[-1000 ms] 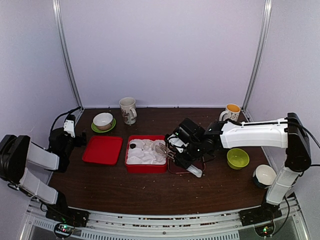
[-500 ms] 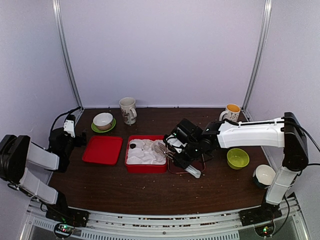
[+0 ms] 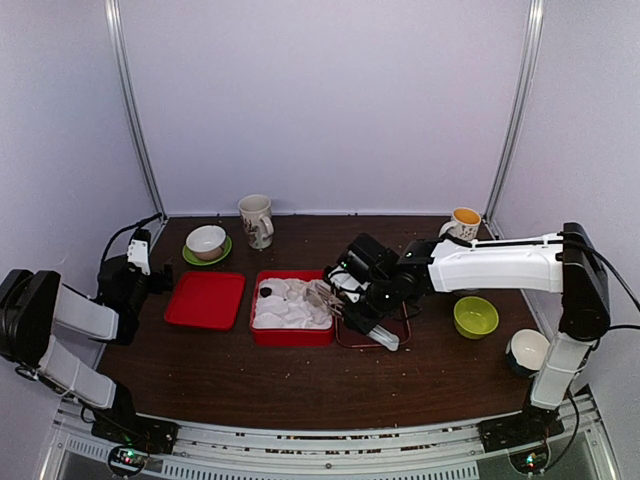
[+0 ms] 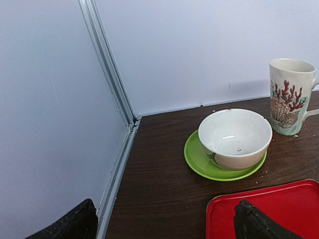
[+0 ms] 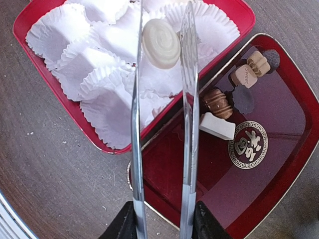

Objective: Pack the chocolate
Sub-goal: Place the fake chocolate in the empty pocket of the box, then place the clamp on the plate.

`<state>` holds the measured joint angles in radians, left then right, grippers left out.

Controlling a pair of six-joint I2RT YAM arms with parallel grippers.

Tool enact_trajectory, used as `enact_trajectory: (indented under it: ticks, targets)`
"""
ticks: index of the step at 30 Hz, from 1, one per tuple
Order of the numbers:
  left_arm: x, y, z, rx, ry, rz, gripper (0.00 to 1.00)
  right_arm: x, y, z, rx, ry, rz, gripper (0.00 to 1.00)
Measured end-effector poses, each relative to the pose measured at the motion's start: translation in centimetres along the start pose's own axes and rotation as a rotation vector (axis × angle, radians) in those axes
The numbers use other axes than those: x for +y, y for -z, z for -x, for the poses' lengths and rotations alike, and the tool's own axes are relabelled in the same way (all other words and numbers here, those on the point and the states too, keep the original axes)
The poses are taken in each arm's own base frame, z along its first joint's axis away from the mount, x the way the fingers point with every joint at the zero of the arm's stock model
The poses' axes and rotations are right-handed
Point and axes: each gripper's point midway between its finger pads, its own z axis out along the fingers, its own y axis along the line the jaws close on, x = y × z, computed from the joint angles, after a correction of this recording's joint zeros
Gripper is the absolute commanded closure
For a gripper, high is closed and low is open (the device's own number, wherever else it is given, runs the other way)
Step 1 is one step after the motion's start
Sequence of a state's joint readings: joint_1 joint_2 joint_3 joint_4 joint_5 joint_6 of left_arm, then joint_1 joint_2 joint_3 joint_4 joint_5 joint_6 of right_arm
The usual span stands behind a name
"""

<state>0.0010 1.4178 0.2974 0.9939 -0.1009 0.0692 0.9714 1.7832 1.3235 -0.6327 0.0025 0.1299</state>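
My right gripper (image 5: 162, 226) is shut on metal tongs (image 5: 187, 124). The tong tips pinch a round cream-white swirl chocolate (image 5: 160, 43) above the white paper cups of the red box (image 5: 243, 11). Several more chocolates lie in the dark red tray (image 5: 279, 164): two tan ones (image 5: 243, 75), a brown one (image 5: 216, 100), two dark ones (image 5: 242, 99) and a white block (image 5: 217, 126). In the top view the tongs (image 3: 325, 297) reach over the box's right side (image 3: 292, 335), and one dark chocolate (image 3: 266, 292) sits in a cup. My left gripper (image 4: 164, 229) is open and empty at the far left.
A red lid (image 3: 205, 299) lies left of the box. A white bowl on a green saucer (image 4: 234, 139) and a shell-print mug (image 4: 289, 97) stand at the back left. An orange-lined mug (image 3: 463, 224), a green bowl (image 3: 476, 316) and a white cup (image 3: 528, 351) stand at the right.
My right gripper with the tongs has shifted a little left, from the tray toward the red box. The left arm has not moved.
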Motion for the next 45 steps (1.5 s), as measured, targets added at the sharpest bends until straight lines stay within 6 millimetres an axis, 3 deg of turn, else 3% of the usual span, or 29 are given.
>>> enact_trajectory:
  ticks: [6, 21, 25, 30, 33, 37, 45]
  targets:
    - [0.0, 0.0, 0.0, 0.0, 0.0, 0.0, 0.02, 0.0, 0.1, -0.3, 0.014, 0.009, -0.007, 0.58]
    - [0.0, 0.0, 0.0, 0.0, 0.0, 0.0, 0.02, -0.3, 0.6, 0.5, -0.009, 0.002, -0.024, 0.6]
    - [0.0, 0.0, 0.0, 0.0, 0.0, 0.0, 0.02, -0.4, 1.5, 1.6, -0.061, -0.019, -0.028, 0.6]
    - [0.0, 0.0, 0.0, 0.0, 0.0, 0.0, 0.02, -1.4, 4.2, 2.7, -0.171, -0.065, -0.057, 0.61]
    - [0.0, 0.0, 0.0, 0.0, 0.0, 0.0, 0.02, -2.5, 5.9, 2.3, -0.225, -0.1, -0.094, 0.61]
    - [0.0, 0.0, 0.0, 0.0, 0.0, 0.0, 0.02, -3.9, 6.7, 1.1, -0.254, -0.15, -0.129, 0.61]
    - [0.0, 0.0, 0.0, 0.0, 0.0, 0.0, 0.02, -5.7, 4.7, -2.8, -0.215, -0.269, -0.174, 0.61]
